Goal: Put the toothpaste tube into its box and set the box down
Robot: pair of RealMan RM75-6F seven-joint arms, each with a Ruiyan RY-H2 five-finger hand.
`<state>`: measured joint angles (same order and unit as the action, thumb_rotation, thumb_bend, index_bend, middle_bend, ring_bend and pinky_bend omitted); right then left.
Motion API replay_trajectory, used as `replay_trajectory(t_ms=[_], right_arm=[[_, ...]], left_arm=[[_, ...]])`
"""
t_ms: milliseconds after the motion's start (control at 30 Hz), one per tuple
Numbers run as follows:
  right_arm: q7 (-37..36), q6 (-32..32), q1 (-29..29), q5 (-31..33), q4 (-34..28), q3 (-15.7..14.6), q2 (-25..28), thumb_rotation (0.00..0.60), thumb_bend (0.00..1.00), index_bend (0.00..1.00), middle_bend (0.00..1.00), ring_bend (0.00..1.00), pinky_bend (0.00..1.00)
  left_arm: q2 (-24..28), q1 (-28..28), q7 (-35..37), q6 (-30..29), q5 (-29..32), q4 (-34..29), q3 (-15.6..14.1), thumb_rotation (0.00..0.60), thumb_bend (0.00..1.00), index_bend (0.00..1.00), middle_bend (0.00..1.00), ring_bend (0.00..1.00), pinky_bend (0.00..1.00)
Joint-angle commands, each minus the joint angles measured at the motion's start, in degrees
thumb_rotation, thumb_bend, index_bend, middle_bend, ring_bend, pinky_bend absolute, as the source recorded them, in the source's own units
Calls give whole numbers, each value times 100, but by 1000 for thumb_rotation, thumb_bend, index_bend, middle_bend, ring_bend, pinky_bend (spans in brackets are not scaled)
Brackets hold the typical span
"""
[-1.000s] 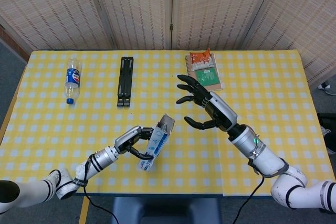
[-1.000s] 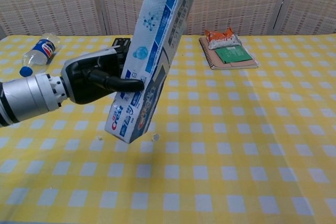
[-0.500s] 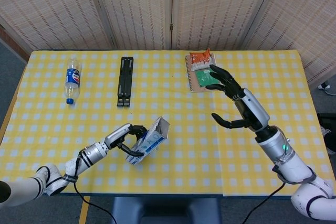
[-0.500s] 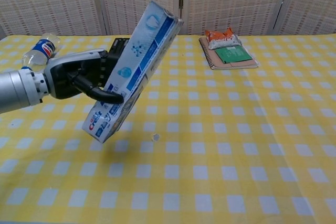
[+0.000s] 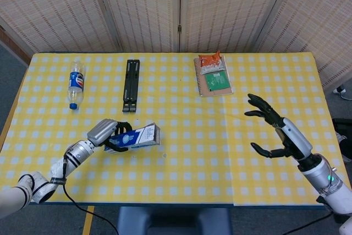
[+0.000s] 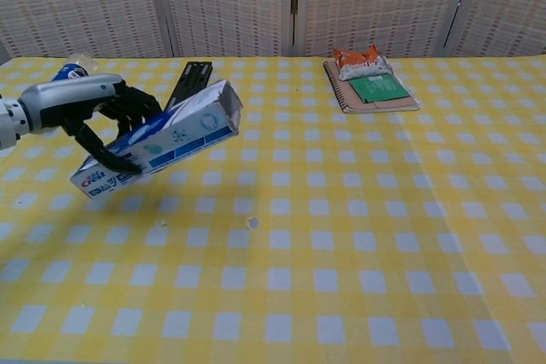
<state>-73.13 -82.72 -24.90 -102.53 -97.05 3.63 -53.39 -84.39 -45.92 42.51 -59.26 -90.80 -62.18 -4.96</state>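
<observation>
Head view, left to right, all placed against the toothpaste box (image 5: 133,137). Far back-left of it on the yellow checked bench (image 5: 181,180): plastic bottle (image 5: 76,83), lying flat, blue cap toward the near edge. Wrapped around the box's left end: left hand (image 5: 104,134), fingers curled over the top and underside, gripping. Box itself lying nearly level, long axis across the bench, near the front-left part of the cloth; from above, impossible to tell whether resting or raised. Toothpaste tube not visible; whether inside the box cannot be told. Behind the box, toward the screen: black flat bar (image 5: 131,85), lying lengthwise front to back. Back-right of the box: notebook (image 5: 213,81) with an orange snack packet (image 5: 209,61) on its far end and a green card on its cover. Well right of the box, above the bench's right side: right hand (image 5: 275,126), fingers spread apart, palm turned inward, holding nothing.

Chest view: same box (image 6: 159,138) seen clear of the cloth, right end tilted slightly up, left hand (image 6: 94,117) clasping the lower left end, blue printing facing the camera. Small pale crumbs on the cloth just below and right of the box.
</observation>
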Motion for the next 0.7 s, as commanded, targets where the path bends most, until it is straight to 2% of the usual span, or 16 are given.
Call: replay_trajectory(t_ms=[33,200,333,433,567,700], right_arm=[[10,-173,138,-76,239,-149,-146,600,394,0,0,47,170],[-204,-139,147,-38,520,-291,-280,600,394,0,0,42,170],[-368,-91,96,-24,667,-355,-355,600,393,0,0,39,170],[-409,-90,68,-49,719,-398,-370,600,394,0,0,38,170],[-416,-173,81,-55,738,-431,-355,600,394,0,0,38,170],[-425,-285,126,-24,746,-457,-319,600,394,0,0,38,170]], left_arm=[[65,179,-1078,154,224,-50,78,600,471,531,596,562,604],[106,219,-2142,306,367,-286,143,600,470,503,587,532,568],[111,266,-2744,402,552,-523,248,600,469,435,507,427,475],[130,283,-2845,496,663,-669,314,600,459,392,461,367,422],[149,292,-2935,599,752,-785,381,600,355,314,367,269,353],[211,325,-2926,588,769,-910,443,600,327,283,308,210,305]])
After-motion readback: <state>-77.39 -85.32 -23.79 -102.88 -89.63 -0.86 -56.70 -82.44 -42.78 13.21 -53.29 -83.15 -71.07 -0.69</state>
